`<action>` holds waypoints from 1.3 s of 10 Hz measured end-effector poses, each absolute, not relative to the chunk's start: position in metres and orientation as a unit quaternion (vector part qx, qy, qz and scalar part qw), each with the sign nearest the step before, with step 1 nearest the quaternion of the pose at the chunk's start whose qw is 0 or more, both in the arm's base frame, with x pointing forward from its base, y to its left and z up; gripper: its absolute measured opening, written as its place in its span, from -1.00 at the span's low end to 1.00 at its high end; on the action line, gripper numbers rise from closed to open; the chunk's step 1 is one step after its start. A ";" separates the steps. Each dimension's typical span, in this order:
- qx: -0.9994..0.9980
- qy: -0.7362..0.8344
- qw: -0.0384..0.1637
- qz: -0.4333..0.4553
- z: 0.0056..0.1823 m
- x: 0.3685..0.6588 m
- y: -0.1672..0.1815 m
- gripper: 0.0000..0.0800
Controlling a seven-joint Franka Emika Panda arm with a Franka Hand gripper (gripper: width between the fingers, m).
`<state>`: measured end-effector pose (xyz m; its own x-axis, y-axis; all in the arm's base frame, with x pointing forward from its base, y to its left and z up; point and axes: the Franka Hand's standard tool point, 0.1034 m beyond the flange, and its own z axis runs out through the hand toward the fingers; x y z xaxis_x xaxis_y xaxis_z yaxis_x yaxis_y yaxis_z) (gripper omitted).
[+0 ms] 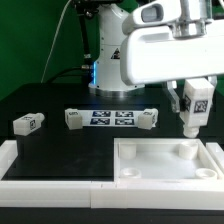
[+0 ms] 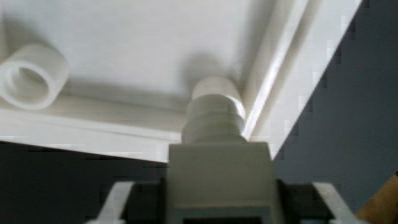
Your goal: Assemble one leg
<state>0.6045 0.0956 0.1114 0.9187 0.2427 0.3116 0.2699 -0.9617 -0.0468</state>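
My gripper [image 1: 192,108] is shut on a leg [image 1: 190,118], a stubby white peg with a black-and-white tag, held upright. Its lower end hangs just above the far right corner of the large white square tray piece [image 1: 150,172], close to a round corner hole [image 1: 185,149]. In the wrist view the leg [image 2: 215,140] runs out from between my fingers [image 2: 125,200], and its ribbed tip sits by the tray's raised rim [image 2: 267,80]. Another round hole [image 2: 32,78] shows further along. My gripper [image 2: 221,196] grips the leg's wide end.
Three more legs lie on the black table: one [image 1: 27,123] at the exterior view's left, and one [image 1: 72,118] and one [image 1: 148,117] at either end of the marker board [image 1: 112,119]. A white rail [image 1: 45,170] borders the front left. The robot base [image 1: 112,60] stands behind.
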 end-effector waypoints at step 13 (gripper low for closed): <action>-0.962 -0.127 0.035 -0.240 0.081 0.616 0.105 -0.27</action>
